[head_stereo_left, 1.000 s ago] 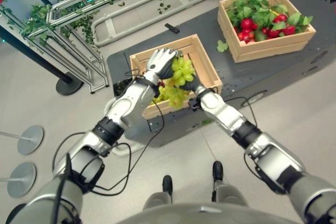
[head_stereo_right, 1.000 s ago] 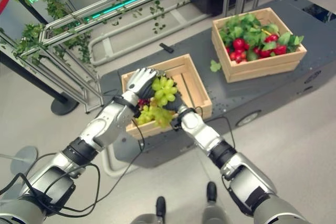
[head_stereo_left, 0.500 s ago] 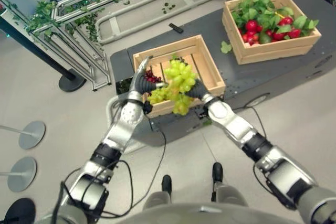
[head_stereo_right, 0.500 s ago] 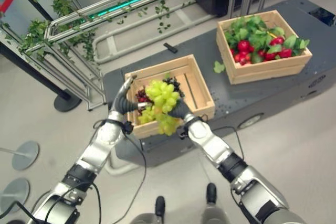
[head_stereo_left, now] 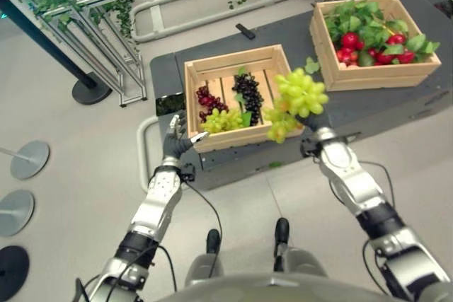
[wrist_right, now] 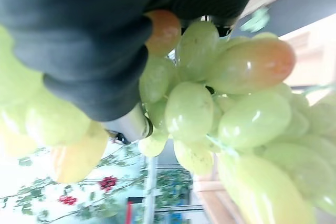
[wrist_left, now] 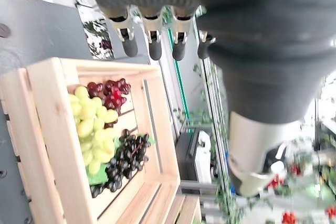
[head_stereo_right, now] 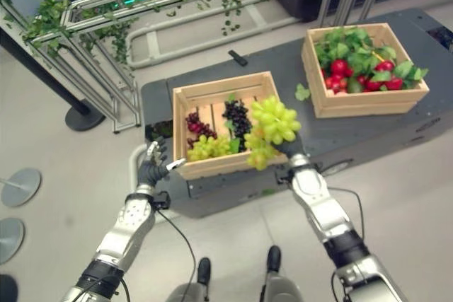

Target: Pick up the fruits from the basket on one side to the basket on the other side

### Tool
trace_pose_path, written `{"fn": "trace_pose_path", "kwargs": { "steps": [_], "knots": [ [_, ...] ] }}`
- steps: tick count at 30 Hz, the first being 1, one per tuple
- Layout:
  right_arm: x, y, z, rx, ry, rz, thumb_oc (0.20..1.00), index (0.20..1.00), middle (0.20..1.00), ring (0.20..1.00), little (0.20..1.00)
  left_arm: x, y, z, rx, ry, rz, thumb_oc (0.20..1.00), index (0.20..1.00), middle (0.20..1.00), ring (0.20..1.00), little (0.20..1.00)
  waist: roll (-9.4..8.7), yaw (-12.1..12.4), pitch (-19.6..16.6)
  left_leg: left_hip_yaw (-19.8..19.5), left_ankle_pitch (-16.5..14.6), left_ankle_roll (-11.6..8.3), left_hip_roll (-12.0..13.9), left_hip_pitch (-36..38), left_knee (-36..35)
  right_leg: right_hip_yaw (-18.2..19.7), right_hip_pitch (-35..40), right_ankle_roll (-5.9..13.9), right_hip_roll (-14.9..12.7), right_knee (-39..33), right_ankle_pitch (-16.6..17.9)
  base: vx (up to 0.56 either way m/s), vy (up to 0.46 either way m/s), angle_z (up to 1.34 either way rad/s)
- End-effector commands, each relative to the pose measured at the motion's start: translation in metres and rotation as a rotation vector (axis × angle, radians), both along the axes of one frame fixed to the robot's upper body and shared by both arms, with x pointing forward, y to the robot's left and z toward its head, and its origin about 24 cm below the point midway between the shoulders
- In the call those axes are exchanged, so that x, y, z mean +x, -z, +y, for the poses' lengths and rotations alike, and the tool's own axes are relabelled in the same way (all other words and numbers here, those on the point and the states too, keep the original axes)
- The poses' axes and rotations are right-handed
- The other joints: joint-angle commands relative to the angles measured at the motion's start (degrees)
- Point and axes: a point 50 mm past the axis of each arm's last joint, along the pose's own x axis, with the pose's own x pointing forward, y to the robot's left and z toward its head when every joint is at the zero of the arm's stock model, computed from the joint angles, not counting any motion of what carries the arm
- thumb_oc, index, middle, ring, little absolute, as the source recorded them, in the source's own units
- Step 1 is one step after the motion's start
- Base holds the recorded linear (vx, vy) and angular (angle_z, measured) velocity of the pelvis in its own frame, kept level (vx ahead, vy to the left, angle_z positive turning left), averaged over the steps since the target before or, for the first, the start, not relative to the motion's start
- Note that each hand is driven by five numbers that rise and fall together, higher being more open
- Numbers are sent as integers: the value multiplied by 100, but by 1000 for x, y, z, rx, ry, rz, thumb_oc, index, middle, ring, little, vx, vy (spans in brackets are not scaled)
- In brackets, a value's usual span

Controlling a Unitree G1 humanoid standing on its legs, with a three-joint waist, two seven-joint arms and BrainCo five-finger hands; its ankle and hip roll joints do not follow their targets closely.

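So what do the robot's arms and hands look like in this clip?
Both arms are silver-grey, built of rounded segments with black bands at the joints. The left hand has a dark cover over its back and wrist, and silver fingers with dark tips. The right hand shows the same dark ribbed cover, and a silver piece beside it.

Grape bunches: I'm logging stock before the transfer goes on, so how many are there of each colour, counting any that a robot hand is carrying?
Green grape bunches: 2, one in the near crate, one held up by the right robot hand
Dark red bunch: 1
Black bunch: 1
Total: 4
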Motion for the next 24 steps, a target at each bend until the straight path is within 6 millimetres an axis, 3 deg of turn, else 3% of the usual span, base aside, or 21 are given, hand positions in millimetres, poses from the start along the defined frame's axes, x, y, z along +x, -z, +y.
{"fn": "trace_pose_path", "kwargs": {
  "steps": [1, 2, 3, 5, 6, 10, 13, 16, 19, 22, 23, 24],
  "knots": [
    [-3, -47, 1, 32, -50, -248, 200, 200, 200, 200, 200, 3, -26, 15, -16, -14, -152, 1000, 1000, 1000, 1000, 1000, -563, -178, -188, 99, -1305, 506, -819, -8, 1334, -112, 284, 250, 30, 125, -858, -121, 2, 5],
    [-6, -45, -3, 38, -47, -245, 200, 200, 200, 200, 200, 1, -26, 18, -23, -26, -155, 1000, 1000, 1000, 1000, 1000, -545, -193, -192, 26, -1482, 560, -937, 194, 1620, -119, 206, 220, 108, 141, -851, -105, 17, 5],
    [-10, -41, -9, 34, -34, -230, 200, 200, 200, 200, 200, -1, -25, 22, -26, -35, -153, 1000, 1000, 1000, 1000, 1000, -556, -229, -241, -110, -1488, 627, -1129, 367, 1719, -145, 99, 195, 135, 136, -802, -70, 27, -13],
    [-18, -33, -21, 19, 3, -207, 200, 200, 200, 200, 200, -6, -20, 28, -45, -64, -142, 1000, 1000, 1000, 1000, 1000, -436, -292, -335, -471, -1531, 727, -1271, 743, 1748, -188, -19, 175, 291, 160, -794, -33, 83, -38],
    [-27, -25, -34, 2, 56, -182, 200, 200, 200, 200, 200, -11, -20, 35, -61, -101, -152, 1000, 1000, 1000, 1000, 1000, -347, -390, -399, -735, -1650, 808, -1229, 1052, 1421, -219, -234, 188, 333, 241, -726, -23, 91, -12],
    [-41, -12, -47, 5, 107, -134, 200, 200, 200, 200, 200, -20, -13, 41, -81, -125, -126, 1000, 1000, 1000, 1000, 1000, -353, -562, -606, -647, -1913, 840, -929, 1302, 766, -283, -471, 279, 267, 273, -547, -64, 76, 44],
    [-54, 4, -58, 10, 151, -74, 200, 200, 200, 200, 200, -28, -6, 44, -76, -122, -101, 1000, 1000, 1000, 1000, 1000, -349, -573, -673, -592, -1921, 893, -897, 1502, 363, -242, -660, 374, 248, 301, -345, -107, 142, 9],
    [-59, 10, -62, 22, 176, -51, 200, 200, 200, 200, 200, -29, -5, 45, -53, -114, -97, 1000, 1000, 1000, 1000, 1000, -400, -583, -667, -550, -1824, 912, -923, 1395, 254, -185, -812, 457, 179, 305, -190, -196, 146, -2],
    [-70, 23, -66, 50, 194, -3, 200, 200, 200, 200, 200, -32, -3, 47, -43, -114, -86, 1000, 1000, 1000, 1000, 1000, -657, -604, -515, -536, -1666, 1003, -1068, 1265, 113, -20, -993, 682, -30, 306, 190, -252, 146, -1],
    [-82, 30, -69, 69, 219, 29, 200, 200, 200, 200, 200, -36, -4, 52, -18, -120, -87, 1000, 1000, 1000, 1000, 1000, -893, -640, -298, -507, -1473, 1145, -1243, 1161, -34, 315, -1177, 936, -196, 268, 526, -275, 118, -23],
    [-83, 33, -70, 73, 223, 43, 200, 200, 200, 200, 200, -37, -4, 52, -15, -114, -86, 1000, 1000, 1000, 1000, 1000, -898, -687, -173, -451, -1308, 1187, -1242, 1042, -94, 563, -1305, 1056, -262, 369, 521, -276, 74, -34],
    [-83, 33, -70, 73, 223, 42, 200, 200, 200, 200, 200, -37, -4, 52, -15, -114, -86, 1000, 1000, 1000, 1000, 1000, -903, -674, -174, -437, -1304, 1191, -1250, 1039, -98, 581, -1323, 1060, -265, 387, 518, -293, 66, -37]
  ]
}}
